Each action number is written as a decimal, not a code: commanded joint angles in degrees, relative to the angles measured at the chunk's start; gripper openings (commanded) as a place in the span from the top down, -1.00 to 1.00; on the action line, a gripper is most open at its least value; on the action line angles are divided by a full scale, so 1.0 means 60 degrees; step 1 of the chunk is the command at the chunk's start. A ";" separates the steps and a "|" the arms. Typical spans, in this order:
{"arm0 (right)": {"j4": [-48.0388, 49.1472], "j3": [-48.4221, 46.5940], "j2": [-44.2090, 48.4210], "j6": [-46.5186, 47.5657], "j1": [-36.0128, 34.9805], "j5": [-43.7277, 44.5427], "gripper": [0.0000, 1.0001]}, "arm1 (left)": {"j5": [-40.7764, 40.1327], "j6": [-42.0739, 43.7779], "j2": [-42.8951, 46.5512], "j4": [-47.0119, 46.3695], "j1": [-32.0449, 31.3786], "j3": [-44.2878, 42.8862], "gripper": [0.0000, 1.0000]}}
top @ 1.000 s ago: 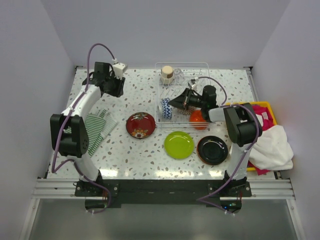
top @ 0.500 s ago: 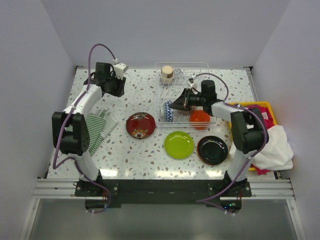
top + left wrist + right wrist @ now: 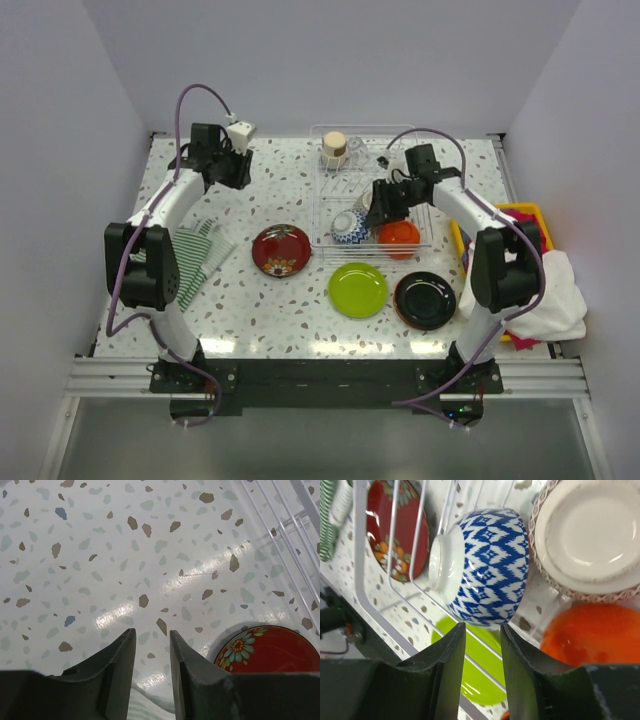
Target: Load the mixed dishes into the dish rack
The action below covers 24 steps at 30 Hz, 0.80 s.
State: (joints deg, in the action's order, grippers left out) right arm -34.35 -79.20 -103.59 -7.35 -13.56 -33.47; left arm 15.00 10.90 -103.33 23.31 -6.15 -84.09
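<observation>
The blue-and-white patterned ceramic bowl (image 3: pixel 485 565) lies tipped on its side in the near left part of the pale wire dish rack (image 3: pixel 345 190), left of the orange bowl (image 3: pixel 400 235). The right end effector (image 3: pixel 482 627) sits close by it, released, fingers narrowly parted and empty. The left end effector (image 3: pixel 152 632), likewise released, hangs over the speckled worktop (image 3: pixel 290 190) at far left.
</observation>
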 commanded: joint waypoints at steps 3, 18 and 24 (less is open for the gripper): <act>-0.1585 -0.0920 0.0580 0.2176 -0.0039 0.1022 0.13 | 0.0224 -0.0190 0.0243 -0.0531 -0.0029 -0.0076 0.23; -0.1161 -0.2370 -0.0251 0.5813 -0.0581 -0.0105 -0.27 | 0.0092 0.0029 0.0507 -0.0531 -0.0044 0.0056 0.23; 0.0919 -0.2723 -0.0357 0.4361 -0.0888 0.0230 -0.32 | 0.0105 0.0308 0.0580 -0.0210 -0.0044 0.0231 0.19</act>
State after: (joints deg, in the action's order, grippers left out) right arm -36.99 -93.03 -107.63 22.70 -17.56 -32.71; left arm 14.76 11.11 -103.09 22.70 -6.15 -83.72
